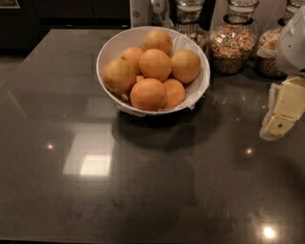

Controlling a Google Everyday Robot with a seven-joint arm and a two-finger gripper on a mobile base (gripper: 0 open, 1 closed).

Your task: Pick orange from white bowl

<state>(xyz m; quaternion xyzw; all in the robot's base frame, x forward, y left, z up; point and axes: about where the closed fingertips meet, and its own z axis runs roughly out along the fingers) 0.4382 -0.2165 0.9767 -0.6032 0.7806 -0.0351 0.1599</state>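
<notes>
The white bowl (pixel 110 45) with a thin paper liner stands at the back middle of the dark counter and holds several oranges. Two are paler golden-yellow with dull skin: one on the bowl's right side (pixel 186 66) and one on its left side (pixel 118 76). Deeper orange fruits lie between them and in front (pixel 148 94). My gripper (pixel 282 114), pale yellow with a white arm above it, hangs at the right edge of the view, above the counter. It is well to the right of the bowl and a little nearer than it, and it holds nothing.
Glass jars of grains (pixel 233 40) stand behind and to the right of the bowl, with another jar (pixel 271 52) near my arm. A white object (pixel 141 12) stands behind the bowl. The dark glossy counter (pixel 143 181) stretches in front.
</notes>
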